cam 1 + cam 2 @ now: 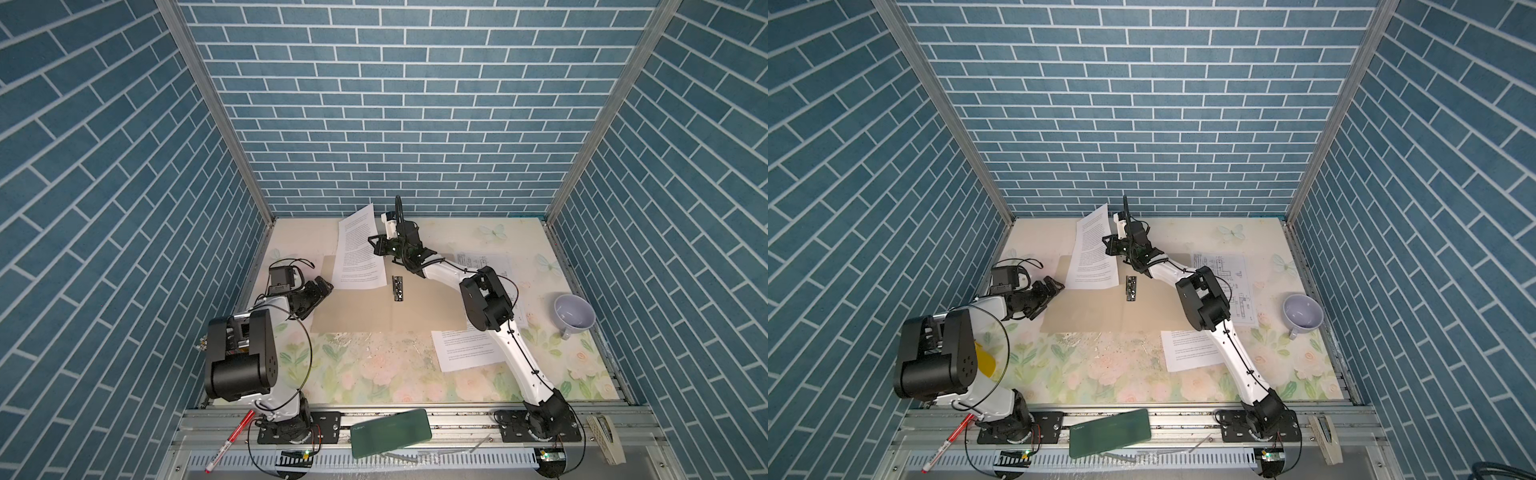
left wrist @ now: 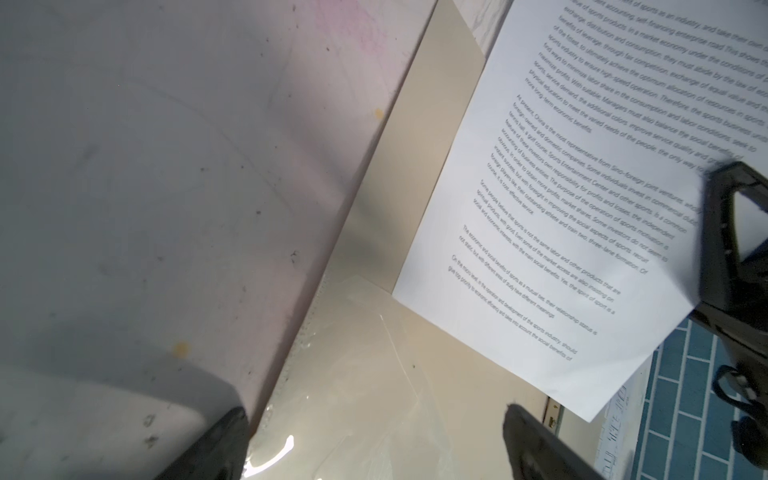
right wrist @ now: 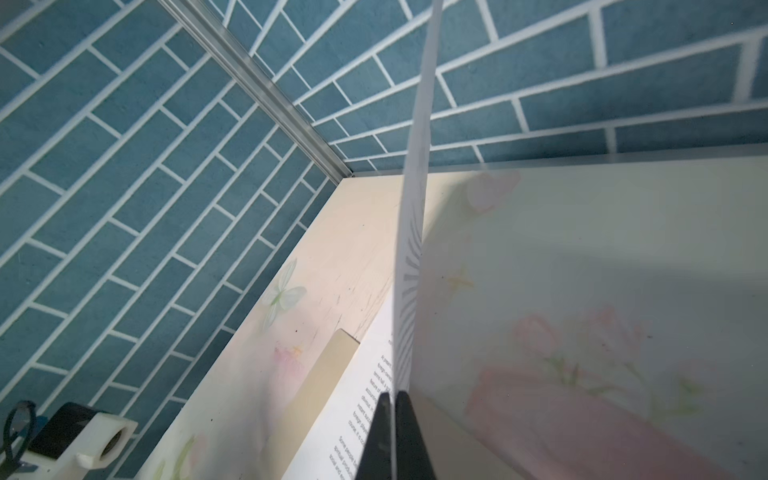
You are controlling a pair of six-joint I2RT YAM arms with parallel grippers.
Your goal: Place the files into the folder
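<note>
right jaws pinched shut on text sheet (image 1: 354,257), folder (image 1: 415,309) open below them; left jaws wide, empty. Next: lower, release flat.

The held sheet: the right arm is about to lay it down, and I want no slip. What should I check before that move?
1. The right gripper is shut on the sheet at its edge: ok.
2. The folder lies open and flat: ok.
3. The sheet's lower edge is over the folder's left half: ok; whether it touches, cannot tell.
4. The left gripper is open at the folder's left edge, off the sheet: ok.
5. The clip is clear of the sheet: ok.
6. Other files inside: not ok; the diagram sheet and text sheet lie outside the folder.
</note>
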